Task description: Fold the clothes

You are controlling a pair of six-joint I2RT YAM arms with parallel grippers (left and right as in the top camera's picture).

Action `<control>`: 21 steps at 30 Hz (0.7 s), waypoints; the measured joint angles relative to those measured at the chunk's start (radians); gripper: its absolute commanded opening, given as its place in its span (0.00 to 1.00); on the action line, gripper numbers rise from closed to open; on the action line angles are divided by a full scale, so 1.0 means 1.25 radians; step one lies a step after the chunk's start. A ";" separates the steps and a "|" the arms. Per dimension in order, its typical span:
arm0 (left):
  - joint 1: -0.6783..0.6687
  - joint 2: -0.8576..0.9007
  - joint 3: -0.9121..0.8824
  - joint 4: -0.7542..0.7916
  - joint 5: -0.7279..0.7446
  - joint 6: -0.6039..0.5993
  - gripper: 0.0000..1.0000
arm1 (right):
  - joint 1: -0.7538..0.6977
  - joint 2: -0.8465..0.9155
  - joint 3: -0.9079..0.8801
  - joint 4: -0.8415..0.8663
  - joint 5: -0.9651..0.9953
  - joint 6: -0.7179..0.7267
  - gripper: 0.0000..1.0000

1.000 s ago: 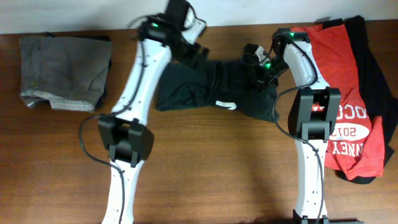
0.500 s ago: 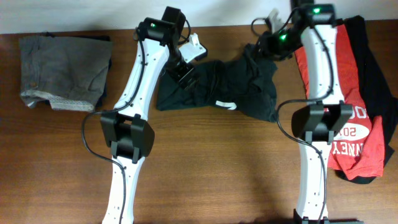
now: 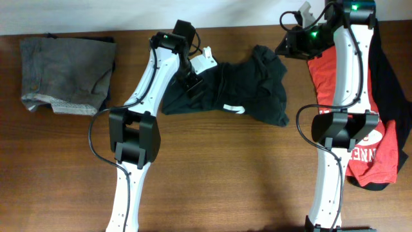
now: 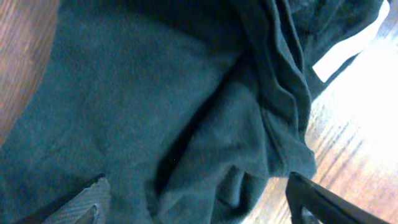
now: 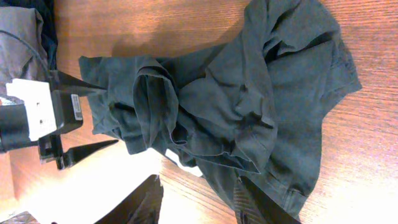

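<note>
T-shirt (image 3: 251, 90), whole overhead — left wrist, folds

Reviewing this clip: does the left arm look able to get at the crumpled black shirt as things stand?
Probably yes. The left gripper, jaws open, sits at the left part of the black shirt with nothing between them. The right gripper hangs well clear of the cloth, out of the way.
</note>
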 measured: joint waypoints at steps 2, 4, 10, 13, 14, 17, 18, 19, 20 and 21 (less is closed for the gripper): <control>-0.003 0.000 -0.002 0.002 0.001 0.005 0.69 | 0.000 0.000 0.000 0.000 0.000 -0.001 0.42; -0.010 0.000 -0.002 -0.002 0.002 0.005 0.64 | 0.000 0.000 0.000 0.000 0.000 -0.001 0.43; -0.046 0.000 -0.005 -0.028 0.007 0.006 0.54 | 0.000 0.000 0.000 -0.001 0.009 -0.001 0.42; -0.062 0.000 -0.005 -0.053 0.009 0.006 0.54 | 0.000 0.000 0.000 -0.007 0.012 -0.001 0.43; -0.067 0.000 -0.005 -0.065 0.009 0.006 0.54 | -0.001 0.000 0.000 -0.007 0.012 -0.001 0.42; -0.071 0.000 -0.005 -0.093 0.010 0.006 0.54 | -0.002 0.000 0.000 -0.007 0.013 -0.003 0.43; -0.071 0.000 -0.005 -0.100 0.010 0.006 0.54 | -0.002 0.000 0.000 -0.007 0.013 -0.004 0.42; -0.071 0.000 -0.005 -0.104 0.009 0.006 0.54 | -0.002 0.000 0.000 -0.007 0.013 -0.004 0.43; -0.071 0.000 -0.005 -0.107 0.007 0.006 0.54 | -0.002 0.000 0.000 -0.007 0.013 -0.004 0.42; -0.070 0.000 -0.006 -0.109 0.007 0.006 0.54 | -0.002 0.000 0.000 -0.007 0.013 -0.004 0.42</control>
